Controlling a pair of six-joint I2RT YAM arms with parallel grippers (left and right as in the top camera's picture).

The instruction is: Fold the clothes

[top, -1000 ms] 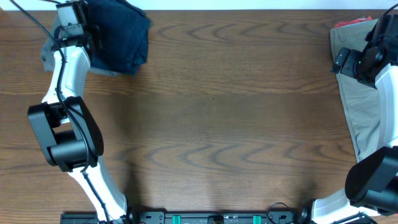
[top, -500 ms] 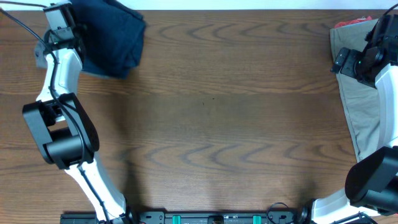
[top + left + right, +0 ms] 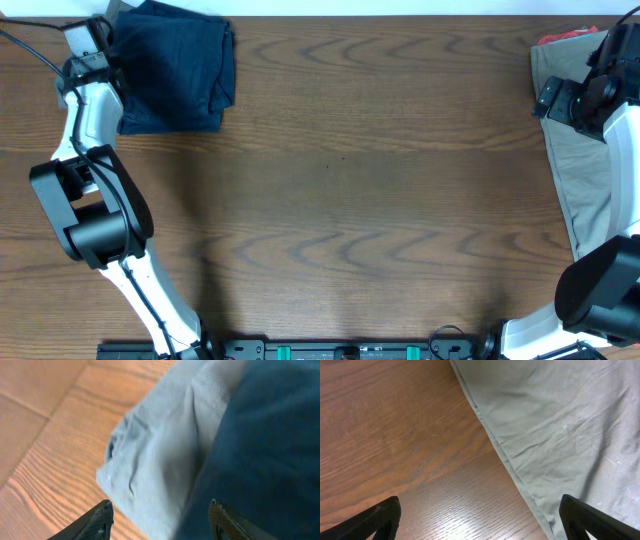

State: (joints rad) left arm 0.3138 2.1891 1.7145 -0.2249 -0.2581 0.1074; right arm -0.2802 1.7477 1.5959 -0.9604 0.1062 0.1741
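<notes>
The folded navy blue shorts (image 3: 177, 66) lie at the table's far left corner. My left gripper (image 3: 107, 34) hovers at their left edge. In the left wrist view that gripper (image 3: 160, 510) is open with nothing between its fingers; under it are a grey pair (image 3: 160, 445) and the navy pair (image 3: 270, 440) on top. A khaki-beige pair (image 3: 590, 170) lies spread along the right edge, with a coral-red garment (image 3: 566, 37) behind it. My right gripper (image 3: 549, 97) hangs over the khaki pair's left edge (image 3: 555, 420), open (image 3: 480, 510) and empty.
Brown wood table (image 3: 340, 200) stretches between the two piles. The white far edge (image 3: 380, 8) runs along the top. Black arm bases and a rail (image 3: 340, 350) sit at the near edge.
My left gripper has opened and let go of the navy shorts, then drawn away to the left. The shorts have settled flatter on the pile. The right arm has not moved.
</notes>
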